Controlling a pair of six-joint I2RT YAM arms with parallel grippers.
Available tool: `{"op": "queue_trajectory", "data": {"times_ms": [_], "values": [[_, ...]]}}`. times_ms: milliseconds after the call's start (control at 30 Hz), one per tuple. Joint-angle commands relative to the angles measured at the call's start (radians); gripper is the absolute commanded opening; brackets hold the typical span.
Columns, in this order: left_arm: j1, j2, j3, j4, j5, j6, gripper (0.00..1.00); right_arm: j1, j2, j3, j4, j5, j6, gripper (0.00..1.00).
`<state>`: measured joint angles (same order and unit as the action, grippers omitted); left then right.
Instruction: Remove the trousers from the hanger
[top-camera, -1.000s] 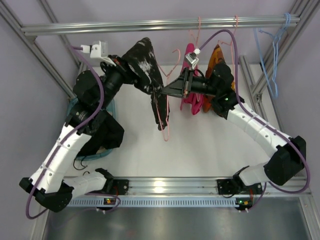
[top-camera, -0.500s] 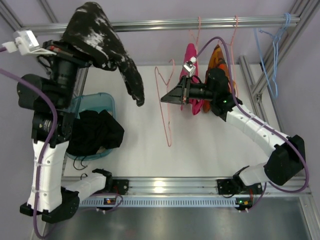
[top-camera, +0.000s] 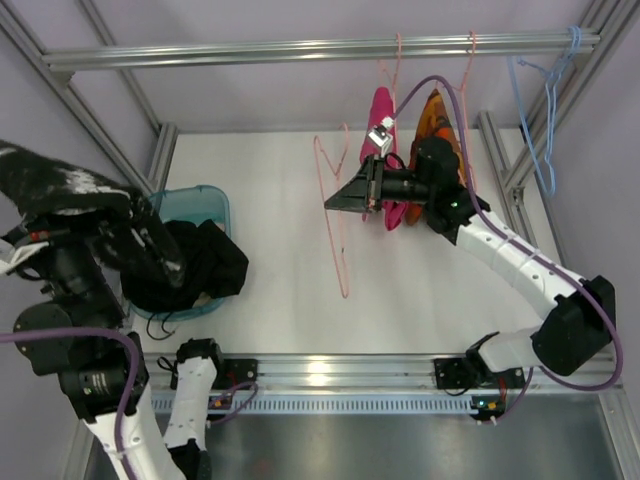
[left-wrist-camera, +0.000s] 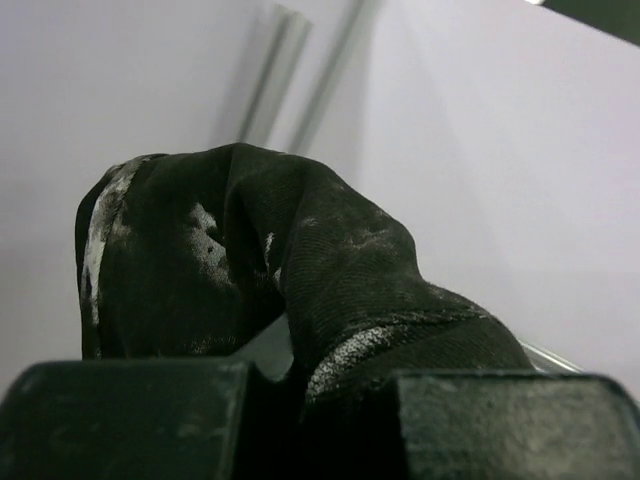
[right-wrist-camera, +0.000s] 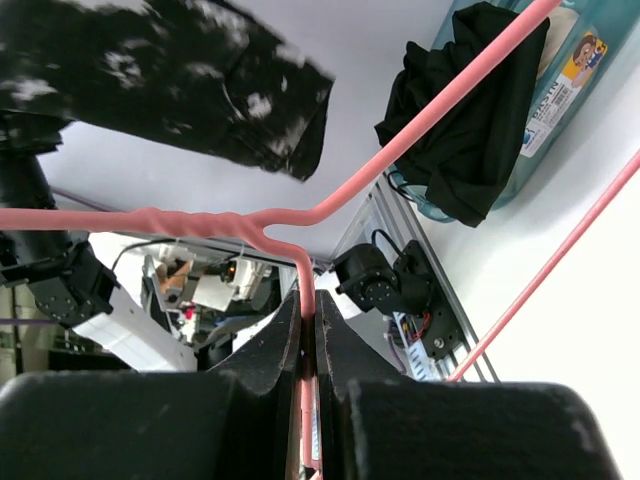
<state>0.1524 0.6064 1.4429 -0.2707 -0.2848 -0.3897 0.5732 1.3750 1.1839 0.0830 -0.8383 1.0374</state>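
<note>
The trousers (top-camera: 62, 188), black with white speckles, hang bunched from my left gripper (left-wrist-camera: 320, 405) at the far left, and their loose end droops over the teal bin. In the left wrist view the fabric (left-wrist-camera: 310, 270) fills the gap between the dark fingers (left-wrist-camera: 120, 420), so the gripper is shut on it. The pale-pink wire hanger (top-camera: 338, 235) hangs bare in mid-table. My right gripper (top-camera: 332, 203) is shut on it just below the twisted neck (right-wrist-camera: 200, 220). From the right wrist the trousers (right-wrist-camera: 170, 80) show well apart from the hanger.
A teal bin (top-camera: 205, 195) with plain black clothes (top-camera: 210, 265) sits at the left. A magenta garment (top-camera: 380, 112) and an orange one (top-camera: 432, 118) hang from the back rail (top-camera: 300, 48). Light-blue hangers (top-camera: 548, 120) hang at the right. Frame posts border both sides.
The left arm has pulled the trousers off the hanger and swung them left and toward the near edge, over the bin. The right gripper has kept hold of the hanger, almost in place.
</note>
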Motion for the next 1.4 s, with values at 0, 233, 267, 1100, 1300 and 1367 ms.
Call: {"op": "queue_trajectory", "data": {"times_ms": [0, 233, 267, 1100, 1300, 1367], "values": [[0.081, -0.075, -0.038, 0.091, -0.034, 0.115, 0.00, 0.001, -0.066, 0.045, -0.009, -0.016, -0.059, 0.00], [0.136, -0.204, -0.209, 0.027, -0.094, 0.333, 0.00, 0.002, -0.103, 0.077, -0.080, -0.025, -0.118, 0.00], [0.134, -0.214, -0.229, 0.021, -0.097, 0.365, 0.00, 0.002, -0.109, 0.088, -0.080, -0.025, -0.123, 0.00], [0.121, 0.363, -0.745, 0.275, 0.266, 0.344, 0.00, -0.019, -0.300, 0.418, -0.592, 0.048, -0.557, 0.00], [0.102, 0.466, -0.704, 0.088, 0.253, 0.428, 0.29, -0.122, -0.373, 0.370, -0.591, 0.042, -0.499, 0.00], [0.104, 0.458, -0.675, 0.038, 0.277, 0.454, 0.49, -0.188, -0.401, 0.347, -0.572, 0.027, -0.447, 0.00]]}}
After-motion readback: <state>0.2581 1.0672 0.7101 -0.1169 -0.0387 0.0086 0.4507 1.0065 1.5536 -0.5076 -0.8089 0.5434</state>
